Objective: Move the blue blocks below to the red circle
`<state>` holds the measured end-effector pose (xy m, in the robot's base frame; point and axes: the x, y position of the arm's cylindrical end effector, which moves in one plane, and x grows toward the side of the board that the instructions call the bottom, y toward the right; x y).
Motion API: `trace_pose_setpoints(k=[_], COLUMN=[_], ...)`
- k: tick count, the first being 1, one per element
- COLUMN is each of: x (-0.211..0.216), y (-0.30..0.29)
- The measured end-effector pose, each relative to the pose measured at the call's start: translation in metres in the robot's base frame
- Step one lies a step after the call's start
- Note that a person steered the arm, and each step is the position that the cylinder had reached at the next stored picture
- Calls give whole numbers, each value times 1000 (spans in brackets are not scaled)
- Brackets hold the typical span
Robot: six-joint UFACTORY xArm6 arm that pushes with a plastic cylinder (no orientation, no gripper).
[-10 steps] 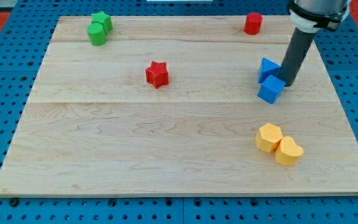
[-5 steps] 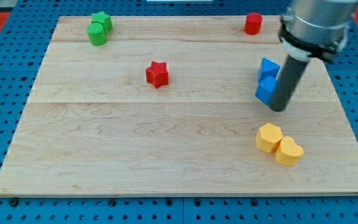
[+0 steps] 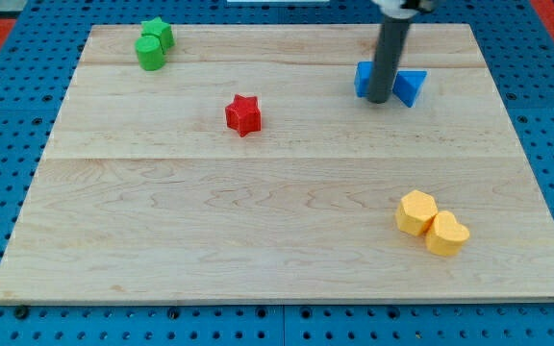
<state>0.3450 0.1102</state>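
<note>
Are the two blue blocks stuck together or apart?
Apart, it seems. One blue block shows left of the rod, the other blue block right of it, with my tip between them. The rod hides any touching behind it.

Two blue blocks (image 3: 365, 79) (image 3: 410, 86) flank the rod; red circle seemingly hidden behind it.

Straight dark grey rod, my tip (image 3: 379, 100) blunt.
</note>
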Motion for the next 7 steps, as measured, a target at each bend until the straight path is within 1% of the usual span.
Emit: trace_pose_setpoints(k=[1,2,3,4,5,6,7], x=[-41,-28,24,17,-8,-17,-41], y=[22,42,25,65,116,107,79])
